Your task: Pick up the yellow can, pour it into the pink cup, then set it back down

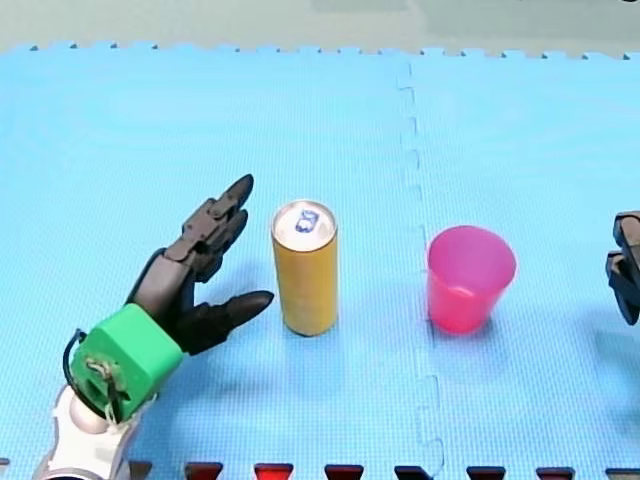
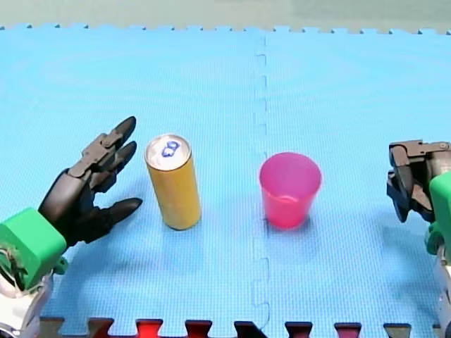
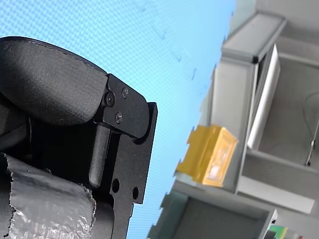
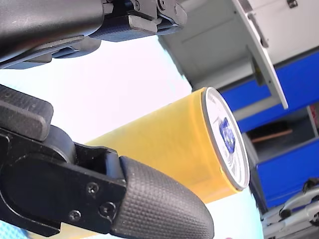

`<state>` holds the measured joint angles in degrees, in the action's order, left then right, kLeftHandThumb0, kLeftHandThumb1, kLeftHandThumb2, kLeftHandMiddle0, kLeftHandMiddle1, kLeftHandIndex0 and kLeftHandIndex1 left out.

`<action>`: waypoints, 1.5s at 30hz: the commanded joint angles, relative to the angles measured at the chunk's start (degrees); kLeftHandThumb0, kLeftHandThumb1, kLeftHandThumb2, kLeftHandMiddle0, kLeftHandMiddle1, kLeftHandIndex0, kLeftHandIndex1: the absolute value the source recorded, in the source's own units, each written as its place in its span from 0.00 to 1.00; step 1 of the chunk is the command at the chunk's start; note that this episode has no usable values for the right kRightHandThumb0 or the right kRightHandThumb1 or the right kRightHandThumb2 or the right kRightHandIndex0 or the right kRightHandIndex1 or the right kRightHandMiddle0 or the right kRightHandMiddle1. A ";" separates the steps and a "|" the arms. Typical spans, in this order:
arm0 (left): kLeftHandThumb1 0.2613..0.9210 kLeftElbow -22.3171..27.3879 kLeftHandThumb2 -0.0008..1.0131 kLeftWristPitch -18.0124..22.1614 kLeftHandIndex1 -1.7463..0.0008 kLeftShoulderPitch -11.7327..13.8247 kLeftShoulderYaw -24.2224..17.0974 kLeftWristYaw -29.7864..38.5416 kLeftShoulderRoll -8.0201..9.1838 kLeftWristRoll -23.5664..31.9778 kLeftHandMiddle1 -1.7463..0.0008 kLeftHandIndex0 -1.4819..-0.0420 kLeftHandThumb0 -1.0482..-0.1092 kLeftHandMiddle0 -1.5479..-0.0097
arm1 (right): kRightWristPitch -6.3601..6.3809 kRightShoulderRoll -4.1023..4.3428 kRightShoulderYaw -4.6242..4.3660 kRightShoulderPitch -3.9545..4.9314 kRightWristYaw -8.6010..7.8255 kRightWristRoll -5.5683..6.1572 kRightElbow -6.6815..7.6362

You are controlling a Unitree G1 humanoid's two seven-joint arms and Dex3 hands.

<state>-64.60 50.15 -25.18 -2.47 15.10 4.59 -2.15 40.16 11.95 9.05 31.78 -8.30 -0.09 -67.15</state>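
"What is closest to us?"

"A row of red pieces along the front edge of the blue mat. Just past it, on the left, is the robot's left hand. It is released and holds nothing."

"Where is the yellow can?"

"The yellow can stands upright on the mat, just beside that hand. The thumb tip points at it, with a small gap between them."

"And the pink cup?"

"The pink cup stands to the right of the can, mouth up, apart from it. 1 seam in the mat runs between the 2."

"The other hand?"

"The right hand is at the right edge, level with the cup and apart from it. It is clenched, with nothing in it."

"And farther back?"

"Just blue mat, up to its toothed far edge."
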 commanded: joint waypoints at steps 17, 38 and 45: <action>1.00 0.56 0.09 -5.35 0.99 0.47 0.26 6.90 -1.81 2.63 0.99 0.91 0.00 0.85 | 0.45 0.38 0.08 -0.64 -0.07 0.43 0.57; 0.62 -1.01 0.00 -10.93 1.00 -1.38 -2.00 10.46 -3.61 6.16 1.00 0.86 0.01 0.82 | 0.95 0.58 0.12 -1.23 -0.17 0.66 0.97; 0.63 -1.57 0.00 -10.61 1.00 -1.69 -2.62 11.00 -3.57 6.42 1.00 0.86 0.03 0.82 | 1.07 0.58 -0.03 -1.29 0.03 0.55 0.88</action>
<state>-65.92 39.42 -26.54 -4.91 26.15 0.86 4.23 40.99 12.18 8.98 30.55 -8.36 0.44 -66.38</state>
